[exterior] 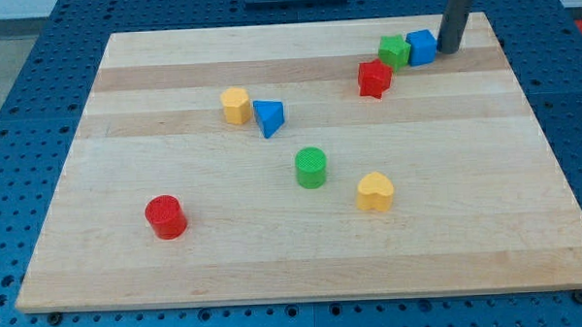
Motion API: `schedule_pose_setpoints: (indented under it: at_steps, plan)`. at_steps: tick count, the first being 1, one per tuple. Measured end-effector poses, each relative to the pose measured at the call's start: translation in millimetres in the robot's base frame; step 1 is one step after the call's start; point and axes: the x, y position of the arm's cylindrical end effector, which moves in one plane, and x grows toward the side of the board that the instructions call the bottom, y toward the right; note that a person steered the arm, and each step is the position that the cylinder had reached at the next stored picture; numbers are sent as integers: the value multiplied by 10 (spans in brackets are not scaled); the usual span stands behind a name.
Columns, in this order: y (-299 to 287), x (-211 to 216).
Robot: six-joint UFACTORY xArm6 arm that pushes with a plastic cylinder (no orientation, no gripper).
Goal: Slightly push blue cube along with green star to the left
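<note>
1. Tip (449, 51) grasping nothing, touching blue cube (422, 46) at its 3 o'clock.
2. Green star (395, 51) touching cube's 9 o'clock side.
3. Red star (373, 78) at green star's 7 o'clock.

Our rod at the board's far right corner

Our dark rod comes down from the view's top, nearly upright, and our tip (449, 50) rests on the board just beside the blue cube (422, 46), on that cube's right side in the view.
</note>
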Motion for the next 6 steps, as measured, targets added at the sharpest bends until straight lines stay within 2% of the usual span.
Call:
schedule_pose_setpoints:
  at_steps: [6]
  plan:
    - [-260,83]
